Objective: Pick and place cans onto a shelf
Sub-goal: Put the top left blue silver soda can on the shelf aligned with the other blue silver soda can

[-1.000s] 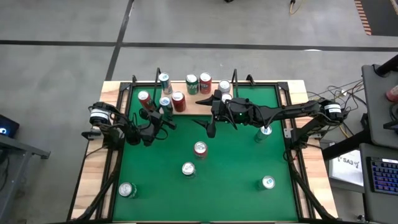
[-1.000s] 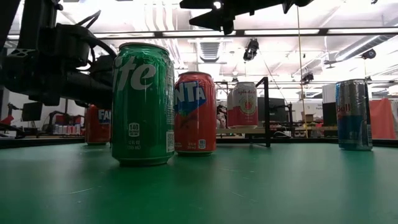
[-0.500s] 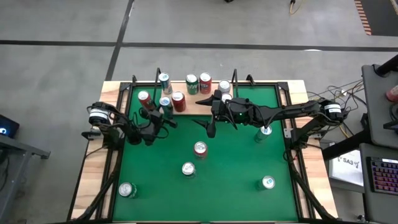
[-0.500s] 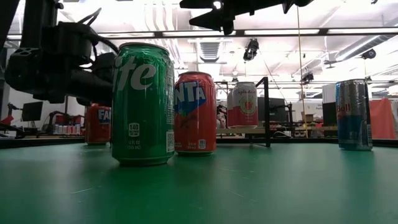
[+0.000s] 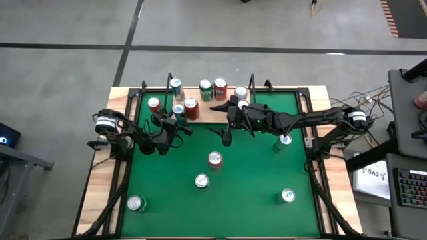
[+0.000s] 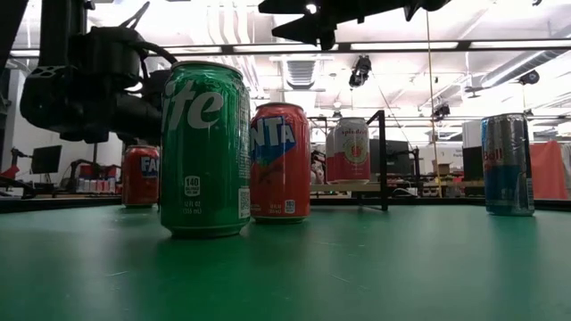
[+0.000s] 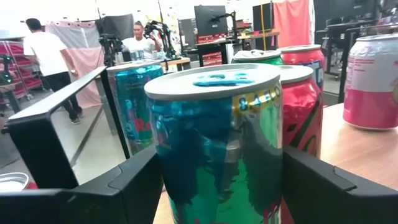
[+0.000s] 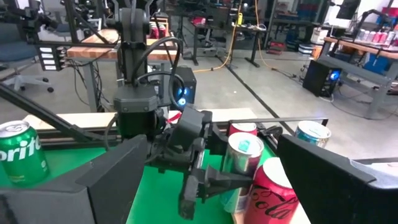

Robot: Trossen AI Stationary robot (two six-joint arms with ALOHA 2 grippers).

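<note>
A blue-green can (image 7: pixel 214 143) stands upright at the left end of the light-wood shelf (image 5: pixel 208 113), and my left gripper (image 5: pixel 175 122) is shut on it. Around it on the shelf stand a teal can (image 7: pixel 134 102), a red can (image 7: pixel 301 106), a green can (image 5: pixel 206 89) and a pink-white can (image 7: pixel 373 81). My right gripper (image 5: pixel 219 125) hangs open, high above the table just in front of the shelf's middle, with nothing between its fingers. Loose cans stand on the green table, among them a red one (image 5: pixel 215 159) and a green one (image 6: pixel 205 147). My left gripper pinches the blue-green can's side wall (image 7: pixel 168 186) between its two fingers (image 7: pixel 134 183), below the silver top. The fingers come level from the table's left side. The can stays upright. Its base is cut off from view, so I cannot tell whether it rests on the shelf.
Black wire uprights (image 5: pixel 170 79) stand at the shelf's ends. More cans (image 5: pixel 285 140) stand at the near left (image 5: pixel 137 203), the near right (image 5: pixel 287 195) and under the right arm. A red can (image 5: pixel 155 104) stands left of the shelf. People move in the room beyond.
My left gripper, still shut on the blue-green can, has crept a little toward the shelf and slightly up, and the can has shifted with it and stayed upright.
</note>
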